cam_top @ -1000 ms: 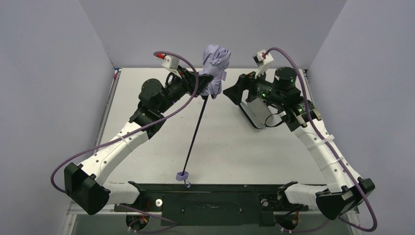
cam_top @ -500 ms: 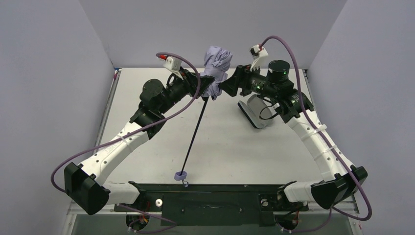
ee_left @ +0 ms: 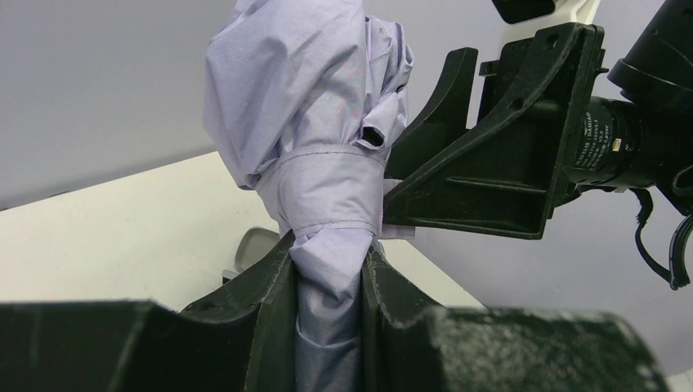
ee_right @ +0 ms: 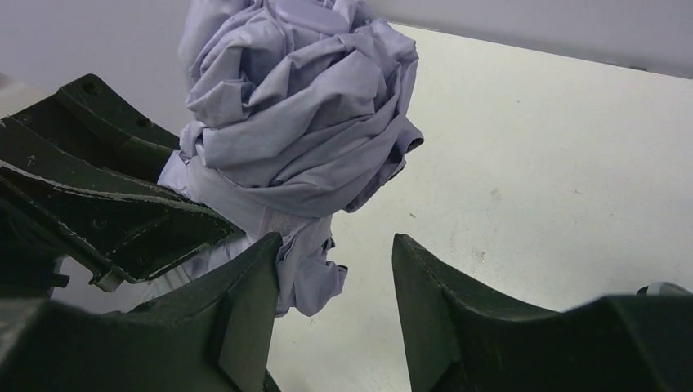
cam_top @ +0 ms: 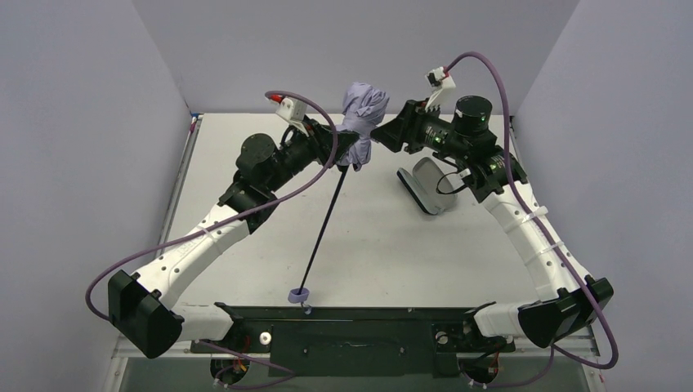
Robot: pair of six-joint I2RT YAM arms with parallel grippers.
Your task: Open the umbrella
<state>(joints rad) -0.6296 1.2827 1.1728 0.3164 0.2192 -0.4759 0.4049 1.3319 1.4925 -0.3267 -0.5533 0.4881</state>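
gripping the umbrella (cam_top: 360, 110) by its bundled canopy in the left pincer (ee_left: 328, 282), high over far centre, shaft slanting down toward the near edge of the surface (cam_top: 392, 245). closing the right pincer (ee_right: 337, 265), just right of the canopy.

Umbrella (ee_left: 327, 196) top cropped; sleeve (cam_top: 425, 184) partly hidden.

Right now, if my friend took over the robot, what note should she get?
Left gripper: fingers shut on the pale lavender folding umbrella, holding its bundled canopy up off the table.
Right gripper: fingers open, right beside the lavender fabric wrap band, not closed on it.
The thin black shaft slants down to the small lavender knob handle near the table's front edge.
Done: shaft extended.
Left: undo the band and spread the canopy.
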